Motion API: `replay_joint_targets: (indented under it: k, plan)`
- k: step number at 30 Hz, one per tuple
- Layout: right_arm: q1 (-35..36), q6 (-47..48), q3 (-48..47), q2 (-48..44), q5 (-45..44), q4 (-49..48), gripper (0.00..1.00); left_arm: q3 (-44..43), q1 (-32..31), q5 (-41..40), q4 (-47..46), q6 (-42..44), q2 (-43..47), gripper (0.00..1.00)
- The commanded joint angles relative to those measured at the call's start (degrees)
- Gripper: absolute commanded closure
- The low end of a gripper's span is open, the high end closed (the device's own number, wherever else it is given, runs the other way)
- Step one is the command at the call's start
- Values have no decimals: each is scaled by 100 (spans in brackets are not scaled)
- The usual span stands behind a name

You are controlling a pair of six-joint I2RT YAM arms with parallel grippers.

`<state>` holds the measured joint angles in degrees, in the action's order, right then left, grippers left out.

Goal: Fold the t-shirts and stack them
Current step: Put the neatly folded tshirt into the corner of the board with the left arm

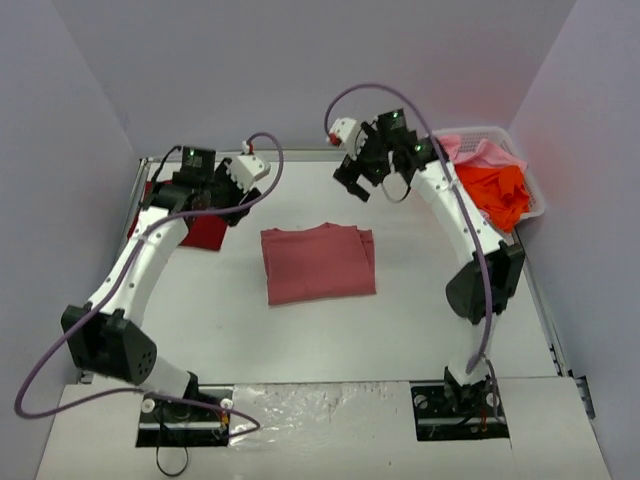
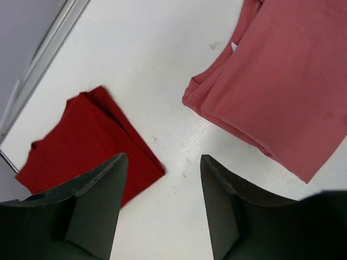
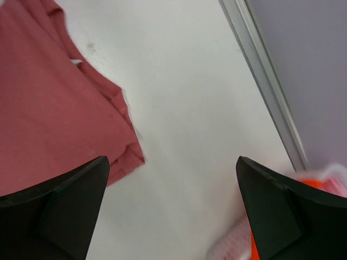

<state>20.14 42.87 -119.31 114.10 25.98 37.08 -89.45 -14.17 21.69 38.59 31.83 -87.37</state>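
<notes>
On the table (image 1: 420,310) a folded rose-red t-shirt (image 1: 318,263) lies at the centre, a basket (image 1: 537,200) at the far right holds an orange t-shirt (image 1: 498,190) and a pink t-shirt (image 1: 482,152) (both crumpled), a folded crimson t-shirt (image 1: 205,232) sits far left, and the left gripper (image 2: 162,162) and right gripper (image 3: 172,162) hover, jaws apart and empty.

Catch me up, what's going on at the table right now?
Neither arm is handling anything. The left gripper and right gripper are both open and empty, raised above the table. A rose-red t-shirt lies folded mid-table. A dark crimson t-shirt lies folded at the far left, apart from it, so nothing is stacked yet. An orange t-shirt and a pink t-shirt sit crumpled in the white basket at the far right.
</notes>
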Motion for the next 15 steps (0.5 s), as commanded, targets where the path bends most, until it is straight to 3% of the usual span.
replay_joint_targets:
  k: [1, 4, 5, 6, 9, 11, 15]
  plan:
    - [1006, -894, 949, -789, -2455, -296, 0, 708, 2, -524, -228, -906, 421, 44]
    - [2094, -378, 2729, -1660, -4794, -1605, 0, 1558, 29, -814, -755, -1117, 1168, 35]
    - [2195, -324, 2937, -1742, -4891, -1712, 0, 1814, 46, -938, -1200, -1344, 1561, 6]
    - [2205, -550, 3079, -1786, -4761, -1695, 0, 2052, 55, -1017, -1352, -1399, 1722, 2]
    - [1653, -1068, 3589, -1989, -3086, -1643, 0, 2695, 143, -965, -1617, -1530, 2215, 6]
    - [1370, -1719, 3677, -1822, -2042, -1459, 0, 2801, 510, -713, -1687, -2064, 2338, 6]
    - [1834, -1563, 4055, -1620, -2025, -1449, 24, 2854, 1408, -280, -1820, -2506, 2392, 6]
